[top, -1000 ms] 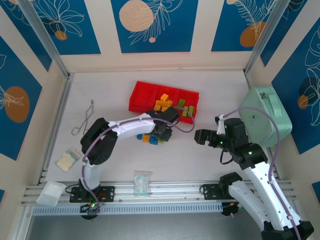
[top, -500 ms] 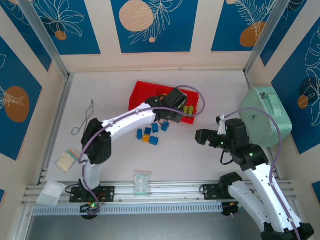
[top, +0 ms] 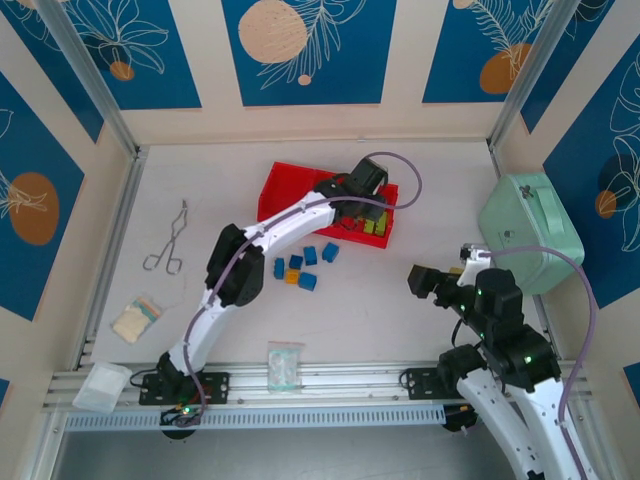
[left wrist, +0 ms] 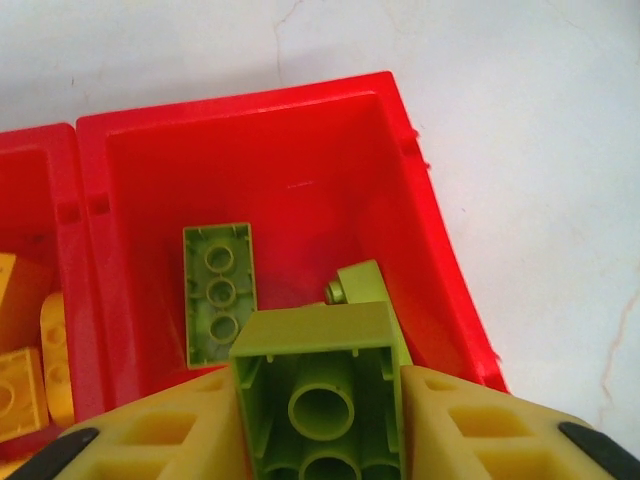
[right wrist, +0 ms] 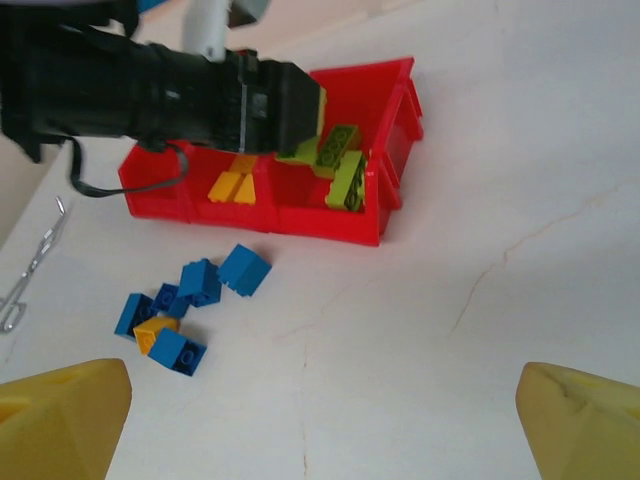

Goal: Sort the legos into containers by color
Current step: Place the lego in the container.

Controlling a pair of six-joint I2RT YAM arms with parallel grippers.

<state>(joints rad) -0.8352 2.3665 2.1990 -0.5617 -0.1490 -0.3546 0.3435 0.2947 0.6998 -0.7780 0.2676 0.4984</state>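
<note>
My left gripper (left wrist: 320, 405) is shut on a lime green lego (left wrist: 318, 375), held hollow side up over the right compartment of the red tray (left wrist: 440, 250). Two more green legos (left wrist: 220, 290) lie in that compartment. Orange-yellow legos (left wrist: 20, 380) fill the middle one. In the top view the left gripper (top: 355, 210) hangs above the tray (top: 275, 190). Several blue legos (top: 305, 268) and one orange lego (top: 291, 277) lie on the table just in front of the tray. My right gripper (top: 425, 282) stands open, with nothing between its fingers, to the right of that pile.
A mint-green case (top: 530, 232) stands at the right edge. Metal tongs (top: 172, 240) lie at the left. A clear bag (top: 285, 365) rests near the front rail, with a small packet (top: 137, 318) and another bag (top: 102, 387) at the front left.
My left gripper went from the loose pile on the table up to the tray's right compartment with the green lego. The right arm moved slightly to the right.
</note>
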